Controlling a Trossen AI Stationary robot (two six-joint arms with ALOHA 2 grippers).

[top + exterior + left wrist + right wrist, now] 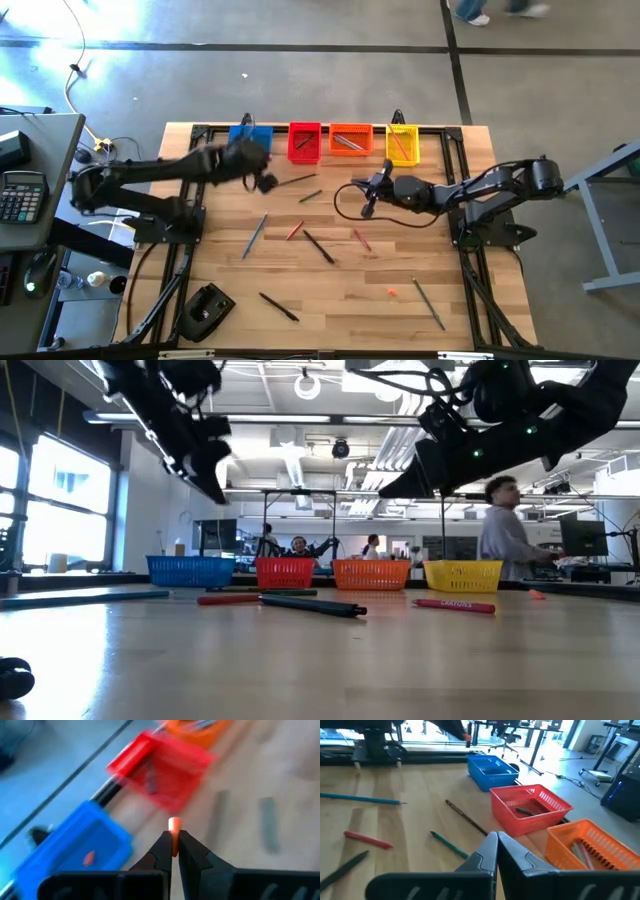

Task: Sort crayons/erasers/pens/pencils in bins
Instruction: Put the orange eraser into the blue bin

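Four bins stand in a row at the table's far edge: blue [250,138], red [304,142], orange [350,139], yellow [402,143]. My left gripper [265,183] hangs above the table just near of the blue bin, shut on a small pink-orange eraser [174,826]. Another eraser [89,857] lies in the blue bin [75,840]. One more eraser [391,292] lies on the table at the near right. My right gripper [367,205] is shut and empty above the table's middle, near of the orange bin. Several pens, pencils and crayons lie scattered on the table. My left gripper pinches the eraser's lower part [174,845] between its two fingertips. The eraser's free end sticks out past the tips. It is lifted clear of the table.
A green stick [449,845] and a dark stick [465,817] lie on the wood ahead of my right gripper. A black device [205,310] sits at the table's near left corner. A person [505,530] stands in the room beyond the table.
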